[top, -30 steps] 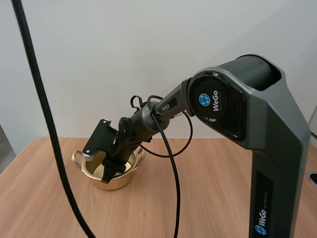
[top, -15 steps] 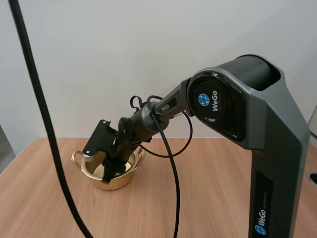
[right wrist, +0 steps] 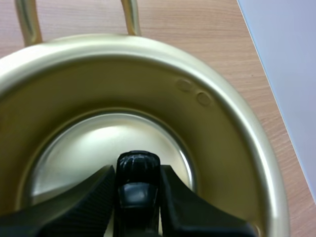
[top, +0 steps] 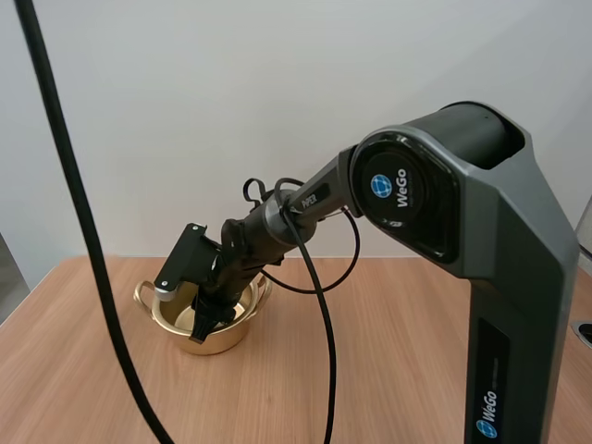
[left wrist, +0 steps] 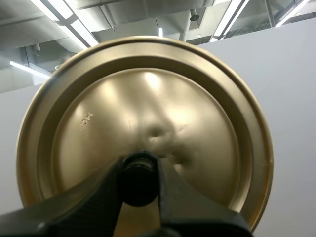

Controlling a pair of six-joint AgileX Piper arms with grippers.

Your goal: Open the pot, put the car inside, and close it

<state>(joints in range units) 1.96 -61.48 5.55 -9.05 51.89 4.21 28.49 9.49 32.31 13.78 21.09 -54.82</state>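
Two grips: left fingers (left wrist: 94,200) pinch black knob (left wrist: 139,178) of round gold metal lid (left wrist: 148,98). Right fingers (right wrist: 86,197) clamp small black car (right wrist: 137,180) inside gold pot (right wrist: 222,118), desk's (top: 398,351) far-left corner; lower close to floor, release gently, lift straight.

The right arm (top: 462,240) rises from its base (the big shoulder joint sits nearest the camera) and stretches forward and leftward, wrist bent so the right gripper (top: 199,328) points steeply down. Its 2 fingers (right wrist: 94,197) pinch a black car (right wrist: 138,170). The left gripper (left wrist: 139,182) clamps its 2 fingers on a lid's (left wrist: 148,98) knob (left wrist: 139,173).
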